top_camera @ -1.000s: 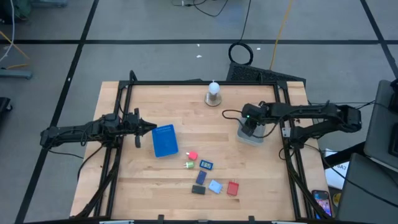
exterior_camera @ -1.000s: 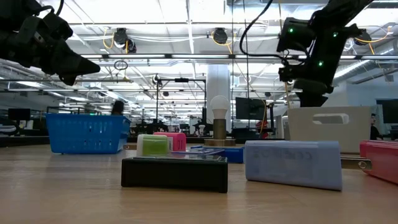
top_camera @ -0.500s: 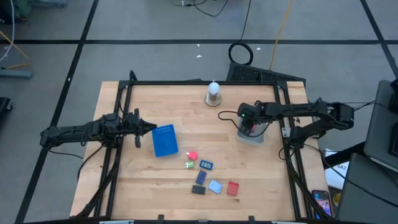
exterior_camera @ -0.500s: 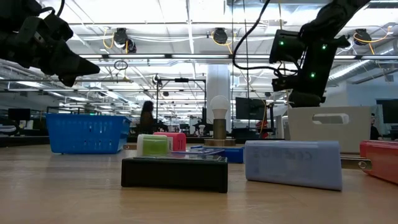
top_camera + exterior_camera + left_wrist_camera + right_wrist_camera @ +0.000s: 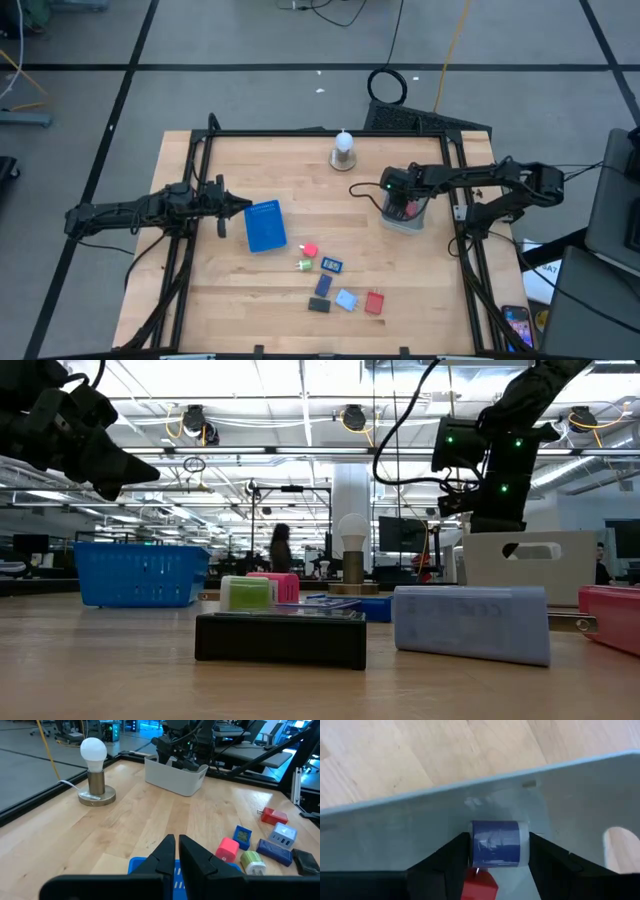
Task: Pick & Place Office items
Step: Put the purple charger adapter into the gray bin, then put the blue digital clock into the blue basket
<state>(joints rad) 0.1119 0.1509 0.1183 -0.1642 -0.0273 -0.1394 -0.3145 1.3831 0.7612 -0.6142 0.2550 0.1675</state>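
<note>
Your right gripper (image 5: 403, 207) hangs over the white bin (image 5: 404, 218) near the right edge of the tabletop (image 5: 230, 300), and its wrist view shows the fingers (image 5: 451, 856) closed on a small blue piece with white ends (image 5: 494, 844), held just above the bin's floor with a red piece (image 5: 480, 887) showing below it. I judge the step in hand to be the drop: you look to be inside the bin's walls, so open the fingers fully and let the blue piece fall flat instead of tossing it, then lift straight up so a finger does not catch the bin's rim or drag the bin along the tabletop. Watch that the blue piece does not stick to one finger as you open; a short pause before you rise should show that. Your left gripper (image 5: 175, 854) waits near the left edge of the tabletop with its fingers nearly together and nothing between them, hovering just above the blue basket (image 5: 264, 226). The rest of the office items lie in a loose cluster toward the front edge of the tabletop, well apart from the bin: a pink block (image 5: 309, 251), a green piece (image 5: 304, 265), a blue square piece (image 5: 331, 264), a dark blue block (image 5: 323, 286), a black block (image 5: 319, 305), a light blue block (image 5: 346, 299) and a red block (image 5: 375, 302). The bulb lamp (image 5: 343, 150) near the back edge is out of your path.
</note>
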